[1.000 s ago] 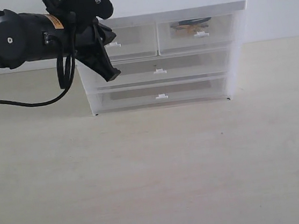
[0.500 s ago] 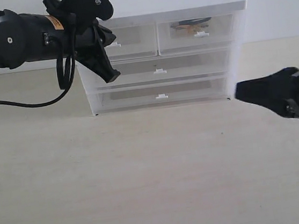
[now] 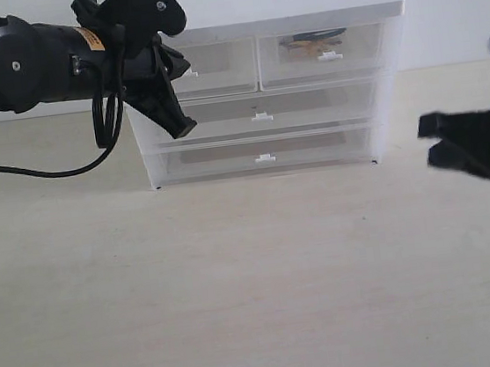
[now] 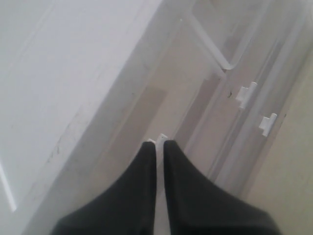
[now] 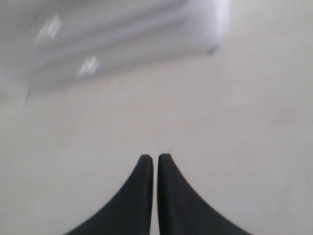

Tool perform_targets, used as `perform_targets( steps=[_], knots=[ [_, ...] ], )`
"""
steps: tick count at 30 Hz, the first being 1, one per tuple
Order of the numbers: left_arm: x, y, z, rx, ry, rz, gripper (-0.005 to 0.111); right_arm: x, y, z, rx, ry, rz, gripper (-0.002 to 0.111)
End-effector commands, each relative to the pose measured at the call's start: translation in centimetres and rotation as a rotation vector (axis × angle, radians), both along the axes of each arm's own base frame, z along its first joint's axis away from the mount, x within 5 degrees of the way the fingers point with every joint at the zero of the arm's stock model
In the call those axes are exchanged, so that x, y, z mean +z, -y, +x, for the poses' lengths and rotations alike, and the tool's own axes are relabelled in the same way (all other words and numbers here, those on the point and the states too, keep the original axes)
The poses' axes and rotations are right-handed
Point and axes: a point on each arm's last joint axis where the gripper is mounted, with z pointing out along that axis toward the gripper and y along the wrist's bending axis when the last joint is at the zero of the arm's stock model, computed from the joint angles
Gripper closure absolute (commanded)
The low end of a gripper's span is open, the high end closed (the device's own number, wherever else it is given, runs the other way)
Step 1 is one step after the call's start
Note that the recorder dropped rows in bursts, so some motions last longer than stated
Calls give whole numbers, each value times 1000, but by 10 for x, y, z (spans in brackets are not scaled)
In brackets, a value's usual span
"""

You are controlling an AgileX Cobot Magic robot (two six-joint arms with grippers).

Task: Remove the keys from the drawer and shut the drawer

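The small bunch of gold rings and pale keys (image 3: 307, 43) lies inside the translucent plastic right-hand top drawer (image 3: 356, 51), pushed flush into the white drawer unit (image 3: 278, 3) on the pale counter (image 3: 238, 282). The left black end effector (image 4: 159, 147), narrow, has its tips at the neighbouring drawer's white tab handle (image 4: 162, 138). The right black end effector (image 5: 155, 159) hovers closed and empty above the counter.
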Motion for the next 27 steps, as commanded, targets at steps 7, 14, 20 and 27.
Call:
perform_targets(
  steps=[7,14,20,27],
  knots=[
    [2,2,0,23,-21,-51,103,47,-15,26,74,180,176,109],
    [2,2,0,23,-21,-51,103,90,-54,2,908,875,-52,109],
    [2,2,0,38,-35,-76,103,130,-33,12,663,894,-441,109],
    [2,2,0,39,-36,-78,103,153,2,5,446,819,-928,109]
  ],
)
